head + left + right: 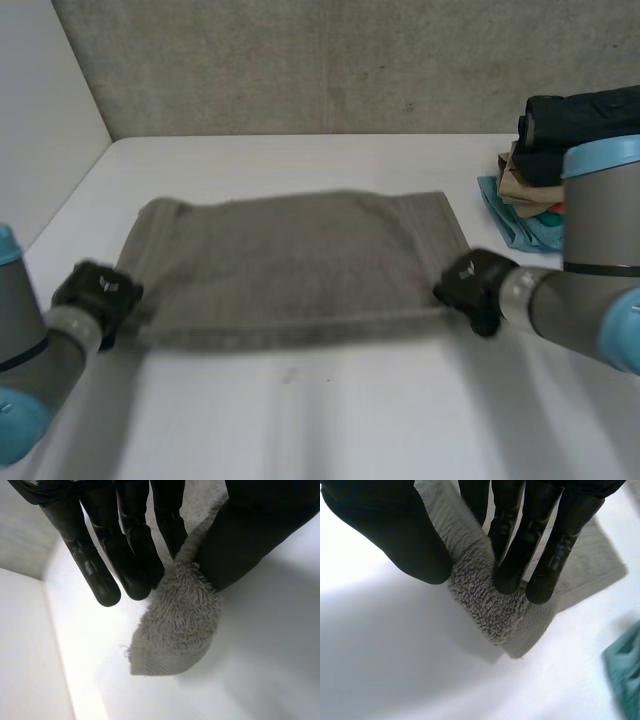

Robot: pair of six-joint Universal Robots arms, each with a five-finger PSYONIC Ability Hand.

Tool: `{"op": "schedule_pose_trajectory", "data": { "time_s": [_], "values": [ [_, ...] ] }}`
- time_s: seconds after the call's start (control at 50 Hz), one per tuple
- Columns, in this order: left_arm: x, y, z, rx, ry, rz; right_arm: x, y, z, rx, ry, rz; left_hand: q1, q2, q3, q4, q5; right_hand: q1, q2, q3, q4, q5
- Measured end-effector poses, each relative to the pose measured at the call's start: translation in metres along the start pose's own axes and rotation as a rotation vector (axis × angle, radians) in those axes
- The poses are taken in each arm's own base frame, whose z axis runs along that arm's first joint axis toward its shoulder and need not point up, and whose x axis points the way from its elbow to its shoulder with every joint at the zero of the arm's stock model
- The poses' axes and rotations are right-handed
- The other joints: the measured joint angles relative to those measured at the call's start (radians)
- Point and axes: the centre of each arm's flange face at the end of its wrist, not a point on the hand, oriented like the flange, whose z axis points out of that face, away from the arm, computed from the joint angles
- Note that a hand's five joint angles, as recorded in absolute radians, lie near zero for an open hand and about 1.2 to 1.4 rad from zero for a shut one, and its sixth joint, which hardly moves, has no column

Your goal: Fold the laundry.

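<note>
A grey towel (290, 265) lies spread across the middle of the white table (320, 410), folded along its near edge. My left hand (98, 292) is at the towel's near left corner. In the left wrist view the fingers (125, 545) and thumb pinch that terry corner (175, 625), which sticks out past the fingertips. My right hand (472, 282) is at the near right corner. There the fingers (535, 545) and thumb press a bunched fold of the towel (490, 605) between them.
A stack of folded clothes (560, 150), dark on top with tan and teal below, sits at the table's far right. A teal cloth edge (625, 675) shows beside the right hand. A grey wall stands behind the table, and a white side wall on the left.
</note>
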Motion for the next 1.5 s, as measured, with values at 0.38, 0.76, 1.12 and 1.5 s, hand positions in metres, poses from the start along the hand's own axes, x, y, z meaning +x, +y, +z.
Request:
{"op": "schedule_pose_trajectory", "data": {
  "time_s": [0.38,0.76,1.12,1.5],
  "values": [
    [-0.026,-0.006,-0.037,0.027,-0.088,0.187,0.001,0.021,-0.035,-0.083,0.002,-0.155,0.0,0.0,0.0,0.0,0.0,0.0,0.0,0.0,0.0,0.001],
    [-0.024,-0.055,0.108,0.315,-0.373,0.176,0.05,-0.038,0.097,0.248,0.438,-0.199,0.0,0.0,0.0,0.0,0.0,0.0,0.0,0.0,0.0,0.01],
    [-0.002,-0.066,0.104,0.344,-0.41,0.155,0.078,-0.053,0.072,0.345,0.507,0.089,-0.946,-0.999,-0.985,-0.999,-0.922,-0.781,-0.948,-0.974,-0.957,-0.918],
    [0.006,-0.041,0.028,0.317,-0.189,-0.258,0.026,0.039,0.046,0.176,0.143,0.368,-0.946,-0.999,-0.985,-0.999,-0.922,-0.584,-0.714,-0.719,-0.729,-0.706]
  ]
}}
